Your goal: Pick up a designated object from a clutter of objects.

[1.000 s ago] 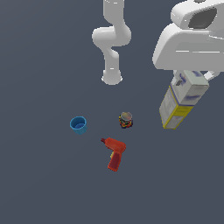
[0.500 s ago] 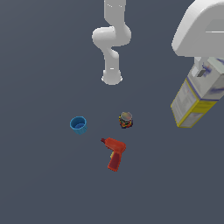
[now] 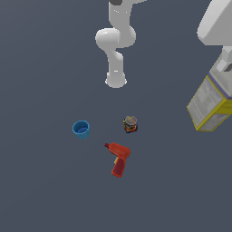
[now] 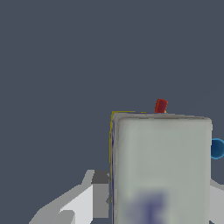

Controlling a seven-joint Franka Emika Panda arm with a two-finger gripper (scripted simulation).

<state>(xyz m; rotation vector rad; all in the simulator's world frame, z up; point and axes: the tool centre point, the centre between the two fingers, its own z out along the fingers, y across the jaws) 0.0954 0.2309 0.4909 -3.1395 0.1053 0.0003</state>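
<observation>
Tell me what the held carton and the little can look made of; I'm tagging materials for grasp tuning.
The carton looks like matte printed cardboard: flat grey-white faces, yellow edges, no shine. The can seems to be metal, judging by its silvery top above a dark printed side, though it is too small to be sure.

The white arm rises from its round base (image 3: 115, 81) on the surface, bends through a bulky joint (image 3: 114, 38) and runs out of sight overhead. Its wrist comes back into sight at the exterior view's right, high above the surface. There the end effector (image 3: 223, 68) points down, with its fingers (image 4: 94, 192) closed against the sides of the carton (image 3: 209, 104).
</observation>
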